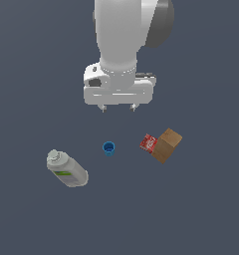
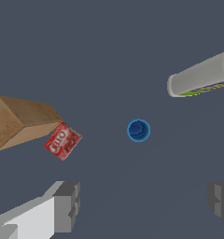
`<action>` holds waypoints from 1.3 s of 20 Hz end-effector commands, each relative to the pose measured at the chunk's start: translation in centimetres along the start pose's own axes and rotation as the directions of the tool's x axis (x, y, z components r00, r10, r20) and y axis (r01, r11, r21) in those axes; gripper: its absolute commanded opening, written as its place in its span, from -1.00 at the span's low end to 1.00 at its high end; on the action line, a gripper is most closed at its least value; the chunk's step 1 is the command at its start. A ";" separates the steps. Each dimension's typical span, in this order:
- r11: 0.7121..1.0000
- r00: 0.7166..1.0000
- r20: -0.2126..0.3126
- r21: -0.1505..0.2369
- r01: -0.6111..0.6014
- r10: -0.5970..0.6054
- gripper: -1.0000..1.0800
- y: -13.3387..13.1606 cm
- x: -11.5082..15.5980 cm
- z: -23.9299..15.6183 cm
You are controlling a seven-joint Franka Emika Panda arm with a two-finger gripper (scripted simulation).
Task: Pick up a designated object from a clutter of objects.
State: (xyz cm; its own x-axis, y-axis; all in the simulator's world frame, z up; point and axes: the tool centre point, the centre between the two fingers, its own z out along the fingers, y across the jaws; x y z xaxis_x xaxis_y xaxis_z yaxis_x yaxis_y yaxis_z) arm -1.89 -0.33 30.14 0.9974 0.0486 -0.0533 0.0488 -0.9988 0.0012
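The box (image 1: 166,145) is plain cardboard brown, its top face lighter than its shaded side. The packet (image 1: 149,143) touching it is red with white lettering. The cup (image 1: 109,148), nearest under the white, grey-padded claw (image 1: 118,106), is bright blue, darker inside. The bottle (image 1: 67,169) is grey-white with a green label; the wrist view shows a multicoloured striped edge.

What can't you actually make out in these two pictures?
- Brown box: the wrist view's edge cuts off its far end.
- Bottle: the cap end doesn't show in the wrist view; the label print is too small to read in the exterior view.
- Claw: open, high above; the arm's upper part is cropped.
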 end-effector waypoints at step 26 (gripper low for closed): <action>0.977 0.977 -0.012 -0.024 0.213 -0.213 0.92 -5.3 1.7 2.1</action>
State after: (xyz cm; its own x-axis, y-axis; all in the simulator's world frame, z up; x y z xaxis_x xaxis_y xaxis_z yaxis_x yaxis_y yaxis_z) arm -0.85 3.88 28.60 0.9738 0.2238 -0.0412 0.2245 -0.9744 0.0127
